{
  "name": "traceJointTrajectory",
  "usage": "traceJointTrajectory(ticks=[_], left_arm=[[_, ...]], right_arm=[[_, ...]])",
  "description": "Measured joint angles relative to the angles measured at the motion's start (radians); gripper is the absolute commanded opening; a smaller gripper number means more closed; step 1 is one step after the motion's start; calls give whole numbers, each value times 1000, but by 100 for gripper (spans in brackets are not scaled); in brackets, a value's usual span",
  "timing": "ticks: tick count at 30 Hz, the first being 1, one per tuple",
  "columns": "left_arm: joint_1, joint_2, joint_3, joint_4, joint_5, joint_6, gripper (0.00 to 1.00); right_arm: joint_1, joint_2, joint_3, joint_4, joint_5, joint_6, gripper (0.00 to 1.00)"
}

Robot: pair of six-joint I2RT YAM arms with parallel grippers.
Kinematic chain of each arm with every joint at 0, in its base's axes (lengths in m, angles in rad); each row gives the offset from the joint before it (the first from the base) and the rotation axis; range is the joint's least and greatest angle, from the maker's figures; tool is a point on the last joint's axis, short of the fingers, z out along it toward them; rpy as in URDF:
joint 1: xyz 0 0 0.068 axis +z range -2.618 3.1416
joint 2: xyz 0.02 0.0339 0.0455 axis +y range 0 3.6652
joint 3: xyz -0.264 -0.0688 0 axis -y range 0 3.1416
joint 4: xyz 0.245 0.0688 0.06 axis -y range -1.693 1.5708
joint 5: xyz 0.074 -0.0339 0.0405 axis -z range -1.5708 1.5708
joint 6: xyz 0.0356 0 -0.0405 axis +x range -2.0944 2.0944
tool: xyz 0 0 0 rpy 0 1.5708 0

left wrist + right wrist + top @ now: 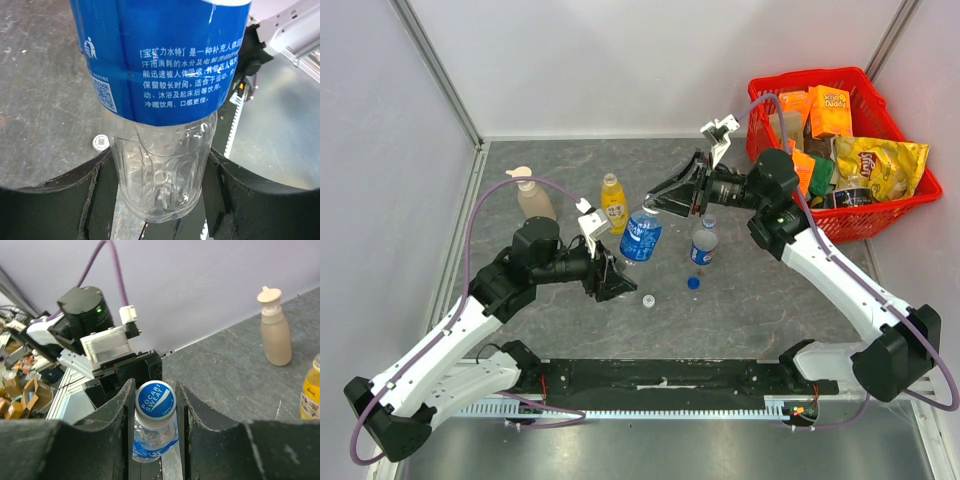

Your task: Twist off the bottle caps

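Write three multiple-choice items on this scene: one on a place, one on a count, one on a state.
1. The red basket sits at the table's: A far right; B far left; C near middle.
2. Loose caps on the table: A none; B two; C four.
3. The right hand is: A open; B shut on the Pocari Sweat cap; C out of view.
Answers: 1 A, it fills the far right corner. 2 B, one white cap and one blue cap lie loose. 3 B, the right wrist view shows it closed around that cap.
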Motion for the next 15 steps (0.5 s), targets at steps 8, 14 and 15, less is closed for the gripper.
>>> traceJointTrajectory(ticks=[8,14,15], left_arm=[[1,-1,0,29,171,-1,2],[1,-3,0,79,287,-20,2],[1,-3,0,91,305,-27,2]], right_arm=[[0,-37,-58,215,-135,49,0],[0,-56,-76,367,-209,112,0],[0,-60,-77,394,-220,128,0]])
